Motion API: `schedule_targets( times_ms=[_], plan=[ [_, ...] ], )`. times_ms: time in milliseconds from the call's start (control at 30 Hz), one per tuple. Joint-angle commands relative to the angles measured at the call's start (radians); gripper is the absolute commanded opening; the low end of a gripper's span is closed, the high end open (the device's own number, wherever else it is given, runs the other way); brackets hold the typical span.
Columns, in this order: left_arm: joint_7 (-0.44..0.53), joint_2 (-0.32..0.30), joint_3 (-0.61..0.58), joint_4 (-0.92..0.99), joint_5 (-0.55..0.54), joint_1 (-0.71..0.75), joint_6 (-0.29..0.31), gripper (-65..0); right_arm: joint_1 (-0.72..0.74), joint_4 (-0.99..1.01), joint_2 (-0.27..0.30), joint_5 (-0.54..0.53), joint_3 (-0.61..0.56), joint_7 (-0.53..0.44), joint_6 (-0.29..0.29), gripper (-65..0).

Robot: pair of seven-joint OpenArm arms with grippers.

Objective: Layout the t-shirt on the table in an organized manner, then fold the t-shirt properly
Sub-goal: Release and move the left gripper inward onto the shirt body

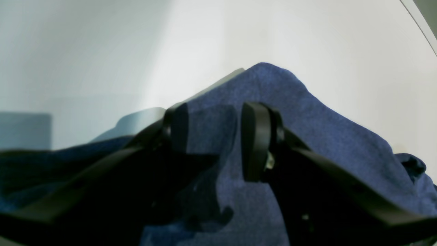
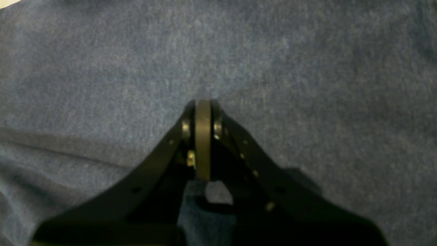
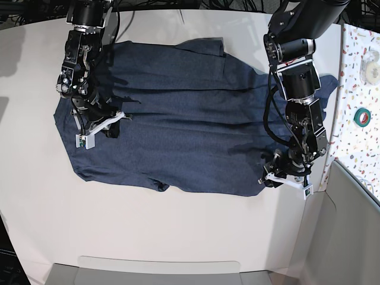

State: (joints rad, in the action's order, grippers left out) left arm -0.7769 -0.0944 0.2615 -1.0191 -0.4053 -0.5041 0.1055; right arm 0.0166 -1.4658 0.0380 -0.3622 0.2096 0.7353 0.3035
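The dark navy t-shirt (image 3: 190, 119) lies spread across the white table (image 3: 178, 225), plain side up with a few wrinkles. My right gripper (image 3: 110, 124) is on its left part. In the right wrist view it (image 2: 203, 104) is shut, its tips resting on flat cloth (image 2: 102, 68). My left gripper (image 3: 272, 175) is at the shirt's lower right corner. In the left wrist view its fingers (image 1: 256, 140) stand apart around a raised hump of cloth (image 1: 324, 130), with bare table (image 1: 307, 34) beyond.
A speckled terrazzo strip (image 3: 356, 83) runs along the right, carrying a green tape roll (image 3: 363, 116) and a pale roll (image 3: 371, 59). A grey panel (image 3: 350, 231) stands at the lower right. A grey tray edge (image 3: 160, 270) lies along the front.
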Motion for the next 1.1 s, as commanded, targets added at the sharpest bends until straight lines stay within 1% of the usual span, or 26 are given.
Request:
schedule_targets(
  times_ms=[0,133,333,433,700,800,867,1000,1033,1067],
  plan=[
    [0.02,-0.006,-0.006,-0.017,-0.013,-0.032,0.009,-39.3,0.0,-0.002,0.001,0.018,-0.003,0.043,0.003,-65.0],
    [0.02,-0.006,-0.006,-0.016,-0.013,-0.032,0.009,-38.3,0.0,-0.002,0.001,0.018,-0.003,0.043,0.004,-65.0],
    [0.02,-0.005,-0.008,-0.014,-0.013,-0.037,0.009,-31.3,-0.002,-0.002,0.0,0.018,-0.003,0.043,0.004,-65.0],
    [0.02,-0.005,-0.023,-0.013,-0.013,-0.037,0.009,-31.2,-0.002,-0.002,0.0,0.018,-0.003,0.043,0.006,-65.0],
    [0.029,-0.008,-0.218,-0.013,-0.01,-0.032,0.003,-31.1,-0.014,-0.002,-0.003,0.018,-0.005,0.043,0.006,-65.0],
    [0.032,-0.037,-0.285,-0.013,-0.01,-0.035,0.003,-31.1,-0.016,-0.002,-0.011,0.018,-0.005,0.043,0.006,-65.0],
    [0.063,-0.052,-0.333,-0.013,-0.008,-0.034,0.001,-31.1,-0.017,-0.002,-0.011,0.018,-0.005,0.043,0.006,-65.0],
    [0.147,-0.109,-0.42,-0.013,-0.001,-0.031,-0.002,-31.3,-0.02,-0.002,-0.011,0.018,-0.005,0.043,0.007,-65.0],
    [0.159,-0.118,-0.443,-0.007,0.015,-0.031,-0.016,-31.3,-0.023,-0.002,-0.011,0.018,-0.005,0.043,0.007,-65.0],
    [0.175,-0.121,-0.466,0.012,0.041,-0.031,-0.042,-31.4,-0.023,-0.002,-0.01,0.018,-0.005,0.043,0.007,-65.0]
  ],
)
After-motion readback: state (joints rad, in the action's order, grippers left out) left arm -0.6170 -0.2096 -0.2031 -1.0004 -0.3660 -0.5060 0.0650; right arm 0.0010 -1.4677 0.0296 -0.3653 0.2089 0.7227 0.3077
